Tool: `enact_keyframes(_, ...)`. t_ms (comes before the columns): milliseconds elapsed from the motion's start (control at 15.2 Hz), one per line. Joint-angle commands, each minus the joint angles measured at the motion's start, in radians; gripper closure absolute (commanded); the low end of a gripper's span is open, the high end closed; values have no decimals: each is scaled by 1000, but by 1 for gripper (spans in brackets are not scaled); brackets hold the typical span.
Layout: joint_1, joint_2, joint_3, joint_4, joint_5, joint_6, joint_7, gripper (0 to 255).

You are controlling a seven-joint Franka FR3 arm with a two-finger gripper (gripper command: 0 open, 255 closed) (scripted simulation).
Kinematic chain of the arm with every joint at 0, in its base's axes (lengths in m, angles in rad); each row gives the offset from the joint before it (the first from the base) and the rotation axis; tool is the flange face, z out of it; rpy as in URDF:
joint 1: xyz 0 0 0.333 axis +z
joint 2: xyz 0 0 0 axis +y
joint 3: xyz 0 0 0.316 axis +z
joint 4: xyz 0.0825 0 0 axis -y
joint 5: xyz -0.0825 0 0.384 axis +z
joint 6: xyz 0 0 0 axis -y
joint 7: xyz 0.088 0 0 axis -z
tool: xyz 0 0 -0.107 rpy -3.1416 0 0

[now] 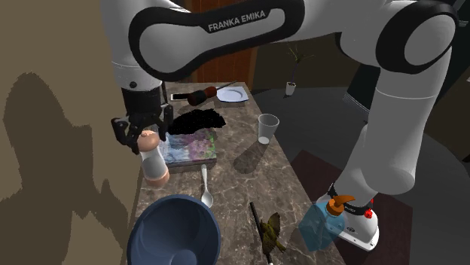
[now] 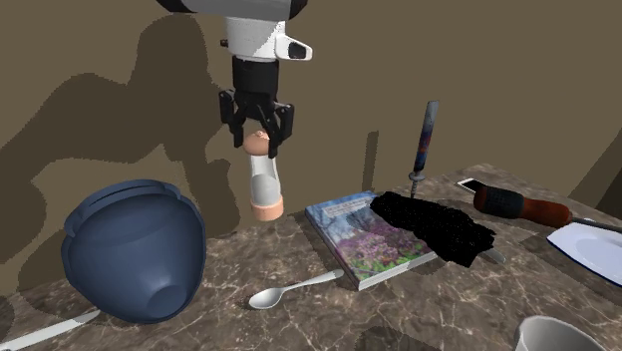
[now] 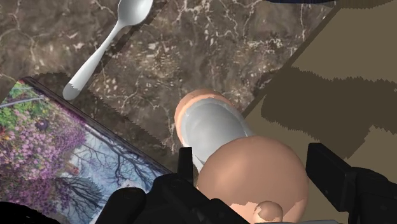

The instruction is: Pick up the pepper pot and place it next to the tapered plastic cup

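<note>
The pepper pot [image 1: 154, 159] is pale grey with a peach base and a round peach knob. My gripper [image 1: 146, 134] is shut on that knob, and the pot hangs upright from it. In the second exterior view the pepper pot [image 2: 264, 182] sits under the gripper [image 2: 257, 140], its base slightly above the marble counter's far edge by the wall. Through the wrist camera the knob of the pepper pot [image 3: 251, 168] is clasped by the gripper [image 3: 254, 188]. The clear tapered cup [image 1: 267, 128] stands across the counter from the book, on the side away from the wall, and its rim [image 2: 558, 337] shows near the corner.
A dark blue bowl [image 1: 173, 229] [image 2: 135, 249], a spoon [image 1: 205, 188] [image 2: 294, 291] [image 3: 108, 44] and a floral book [image 1: 192, 147] [image 2: 369, 239] [image 3: 57, 153] lie near the pot. A black cloth [image 1: 196, 120], a plate [image 1: 232, 94] and a blue soap bottle [image 1: 328, 218] also sit on the counter.
</note>
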Motion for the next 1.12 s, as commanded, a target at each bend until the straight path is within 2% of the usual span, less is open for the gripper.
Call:
enact_keyframes(0, 0, -5, 1, 21, 2, -26, 0, 255)
enact_keyframes(1056, 18, 13, 7, 261, -8, -248, 18, 255)
